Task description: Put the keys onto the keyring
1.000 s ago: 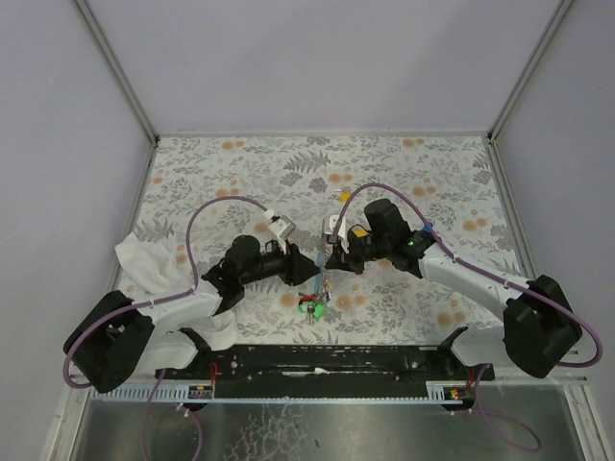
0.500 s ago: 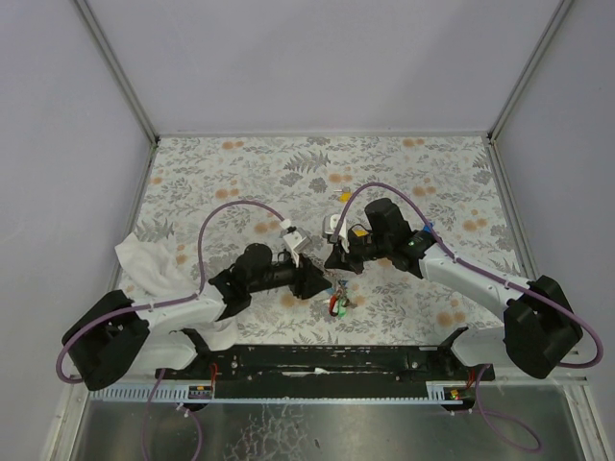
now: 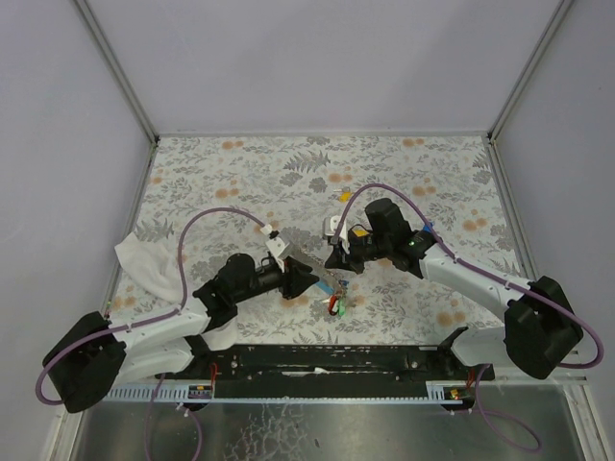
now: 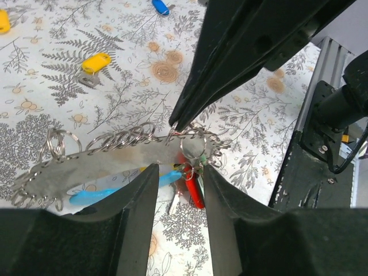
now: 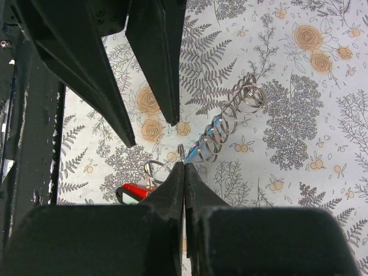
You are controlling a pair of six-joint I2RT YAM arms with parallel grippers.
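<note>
Metal keyring (image 4: 115,158): centre of the left wrist view; a light, floppy strap edged with thin, slippery rings.
Keys (image 4: 194,187): red and green, dangling just below it.
Right gripper (image 4: 175,126): jaws together, pinching one ring.
Left gripper (image 4: 179,171): jaws apart, beside the strap's end.
Best hold: probably a ring's wire.
Table (image 4: 259,121): floral.

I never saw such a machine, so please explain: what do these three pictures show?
Two robot arms work on a flowered table. One picture looks down from above; the other two come from cameras on the wrists, each showing its own fingers. The right gripper is shut and seems to pinch the keyring, a grey strap edged with metal rings. The left gripper is open beside it. A red key lies at the strap; a yellow key, a blue key and a white cloth lie apart.
</note>
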